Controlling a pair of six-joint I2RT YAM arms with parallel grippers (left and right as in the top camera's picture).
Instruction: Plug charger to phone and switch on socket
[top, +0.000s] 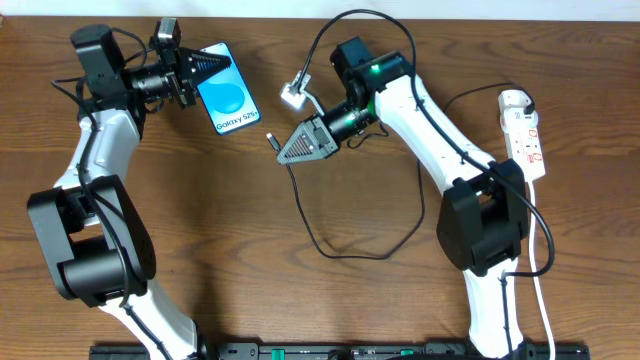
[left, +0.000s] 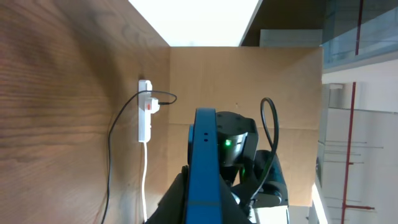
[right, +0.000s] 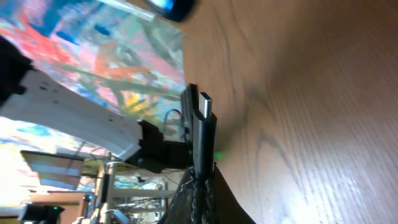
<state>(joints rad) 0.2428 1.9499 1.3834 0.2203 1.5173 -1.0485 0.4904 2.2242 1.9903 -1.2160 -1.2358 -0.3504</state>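
Observation:
My left gripper is shut on the phone, whose blue "Galaxy S25" screen faces up at the back left. In the left wrist view the phone shows edge-on between the fingers of that gripper. My right gripper is shut on the charger; its small plug points left toward the phone, a short gap away. In the right wrist view the charger plug sticks up out of the right gripper, metal tip bare. The white socket lies at the far right.
The charger's black cable loops across the middle of the table and runs to the socket. A white camera sits on a bracket behind my right gripper. A white cord runs down the right edge.

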